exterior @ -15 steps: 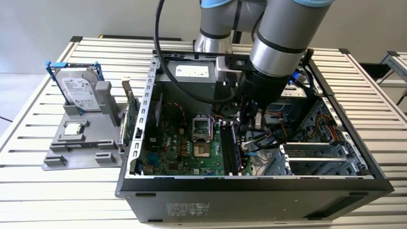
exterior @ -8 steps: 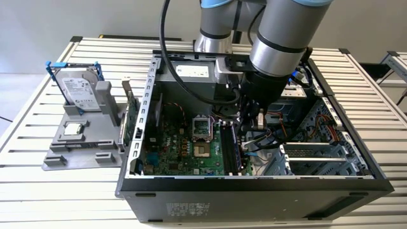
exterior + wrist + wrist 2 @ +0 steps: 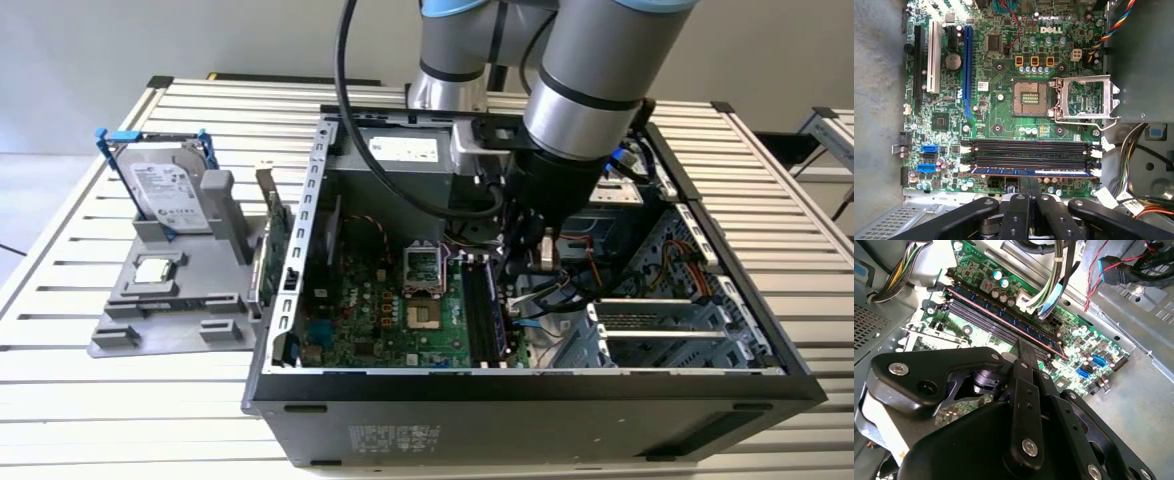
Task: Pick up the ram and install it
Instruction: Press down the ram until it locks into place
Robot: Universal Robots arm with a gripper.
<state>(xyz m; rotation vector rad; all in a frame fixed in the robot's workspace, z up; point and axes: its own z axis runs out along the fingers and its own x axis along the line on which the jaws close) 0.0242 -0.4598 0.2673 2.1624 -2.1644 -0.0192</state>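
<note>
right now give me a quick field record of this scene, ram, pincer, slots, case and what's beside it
ram: long thin dark blue circuit-board stick lying along the memory slot nearest the pincer, also in the second wrist view
pincer: black pincer just above the ram's middle
other slots: long black plastic memory slots, bare
cpu socket: square metal socket, cover frame swung open
case: open black and grey metal computer case
beside case: silver hard drive upright in a grey stand

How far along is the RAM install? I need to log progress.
Done: the ram already stands in a memory slot row on the motherboard. In hand: the gripper sits just above its edge. Left: whether it is fully seated cannot be told.
</note>
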